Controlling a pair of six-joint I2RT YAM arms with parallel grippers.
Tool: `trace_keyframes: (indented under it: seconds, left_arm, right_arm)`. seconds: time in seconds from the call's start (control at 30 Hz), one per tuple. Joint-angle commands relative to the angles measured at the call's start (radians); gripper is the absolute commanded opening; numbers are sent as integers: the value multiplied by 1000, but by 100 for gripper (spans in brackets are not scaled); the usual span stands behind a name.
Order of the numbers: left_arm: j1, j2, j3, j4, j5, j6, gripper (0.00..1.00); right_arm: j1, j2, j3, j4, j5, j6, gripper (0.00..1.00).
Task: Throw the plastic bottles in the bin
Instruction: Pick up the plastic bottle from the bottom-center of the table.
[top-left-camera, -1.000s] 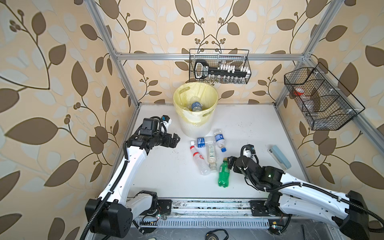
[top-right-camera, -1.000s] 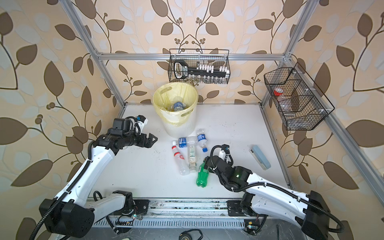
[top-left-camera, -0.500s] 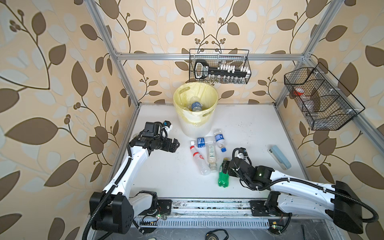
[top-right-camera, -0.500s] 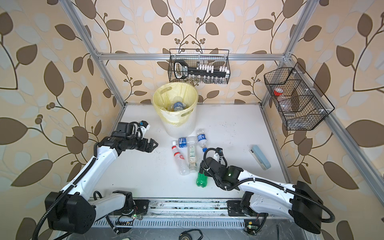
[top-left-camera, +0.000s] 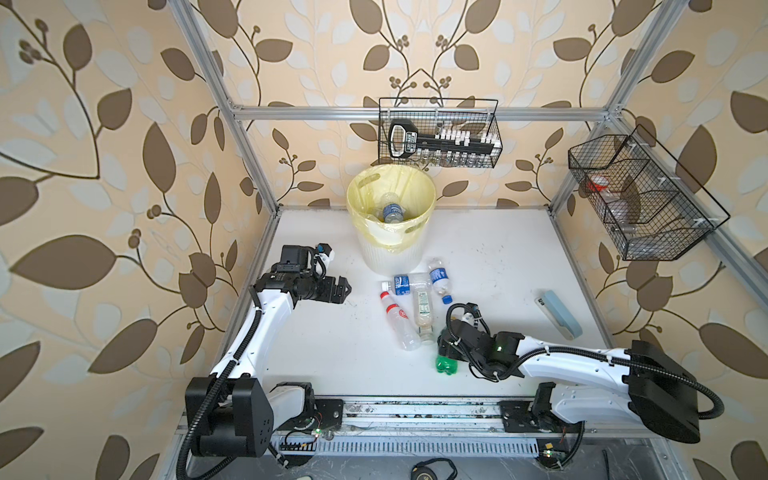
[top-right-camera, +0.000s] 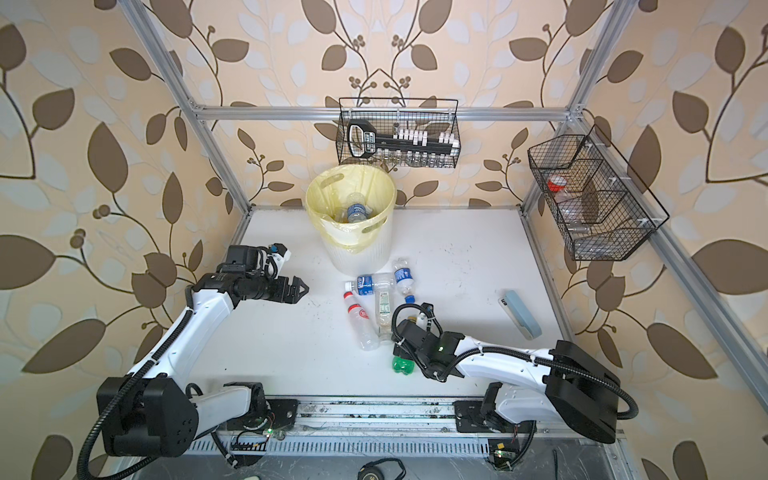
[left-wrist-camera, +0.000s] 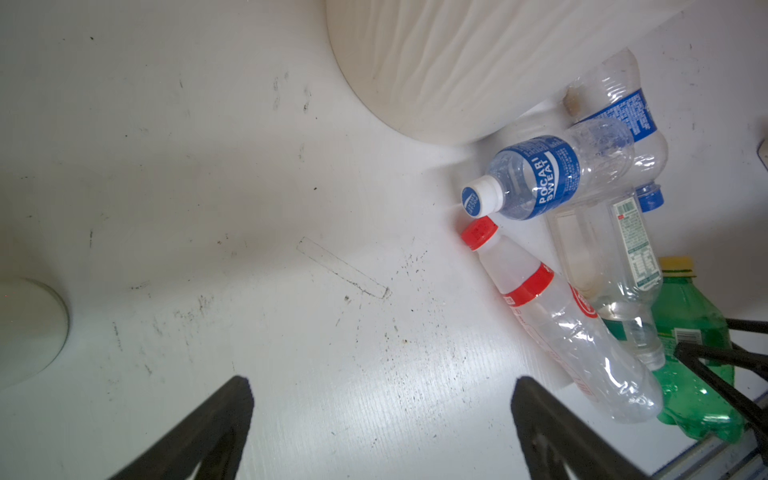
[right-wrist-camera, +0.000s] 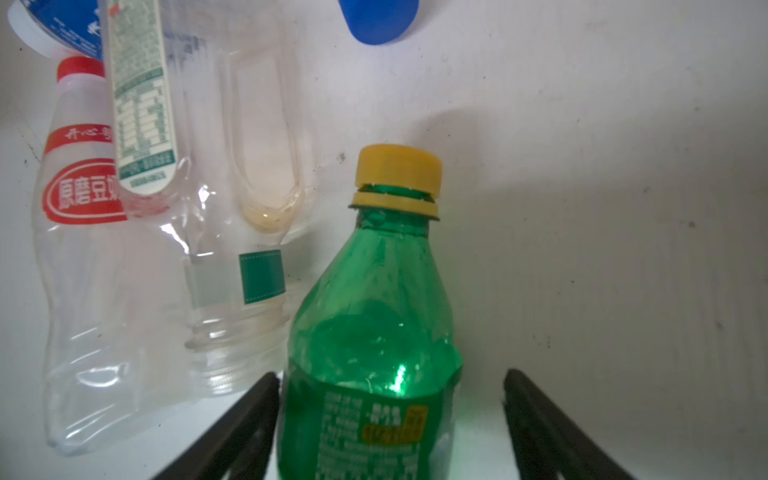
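A green bottle (top-left-camera: 446, 365) (right-wrist-camera: 374, 332) with a yellow cap lies at the front of the table. My right gripper (right-wrist-camera: 390, 374) straddles its body: one finger touches it, the other stands apart, so the jaws are open. Beside it lie a red-capped bottle (top-left-camera: 397, 318), a clear green-labelled bottle (top-left-camera: 423, 309), a blue Pocari bottle (top-left-camera: 405, 282) and a blue-capped bottle (top-left-camera: 439, 279). The bin (top-left-camera: 390, 249), lined in pale yellow, holds a bottle (top-left-camera: 392, 212). My left gripper (top-left-camera: 347, 286) (left-wrist-camera: 383, 380) hangs open and empty left of the pile.
A blue-grey case (top-left-camera: 559, 313) lies at the right of the table. Black wire baskets hang on the back wall (top-left-camera: 440, 137) and the right wall (top-left-camera: 640, 199). The arms' rail (top-left-camera: 415, 415) runs along the front edge.
My right gripper has slid left over the green bottle and its jaws have narrowed around it. The left arm has come down and away from the bin.
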Motion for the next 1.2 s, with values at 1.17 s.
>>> trace_keyframes:
  seconds: [1.17]
  left_arm:
    - [92, -28, -2, -51, 186, 69, 99]
  right_arm:
    - [-2, -135, 6, -22, 54, 8, 50]
